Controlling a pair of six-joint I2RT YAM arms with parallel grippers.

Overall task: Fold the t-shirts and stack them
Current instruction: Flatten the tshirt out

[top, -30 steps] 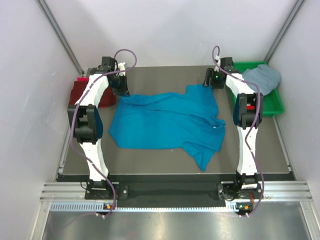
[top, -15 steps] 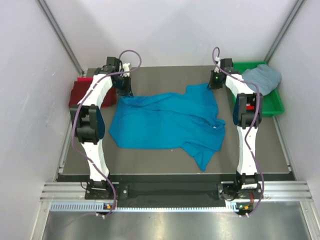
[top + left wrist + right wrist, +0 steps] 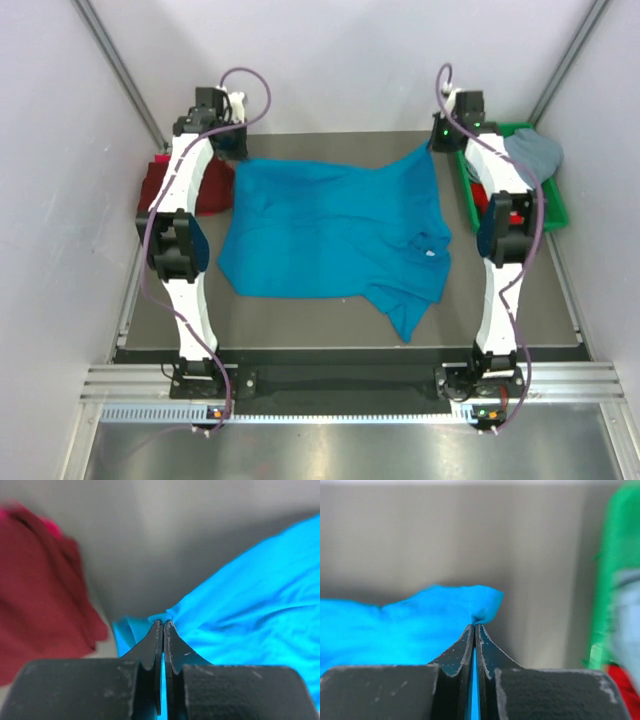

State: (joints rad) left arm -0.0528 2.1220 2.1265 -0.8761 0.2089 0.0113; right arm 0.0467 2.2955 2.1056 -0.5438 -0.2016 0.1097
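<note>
A turquoise-blue t-shirt (image 3: 330,235) lies spread over the middle of the grey mat, its far edge pulled up at both corners. My left gripper (image 3: 237,152) is shut on the far left corner; the cloth (image 3: 240,610) bunches at the closed tips (image 3: 163,624). My right gripper (image 3: 434,148) is shut on the far right corner, with blue cloth (image 3: 420,625) pinched at its tips (image 3: 475,626). A dark maroon t-shirt (image 3: 168,187) lies folded at the left edge of the mat. A pale grey-blue t-shirt (image 3: 532,155) sits in the green bin.
The green bin (image 3: 549,213) stands at the right edge, just right of the right arm; a bit of red cloth (image 3: 625,680) shows in it. White walls close in on left, right and back. The near sleeve (image 3: 410,315) of the blue shirt hangs toward the mat's front.
The right gripper closed on the shirt's far right corner. Both grippers moved toward the back wall, lifting and stretching the far edge of the blue shirt flat.
</note>
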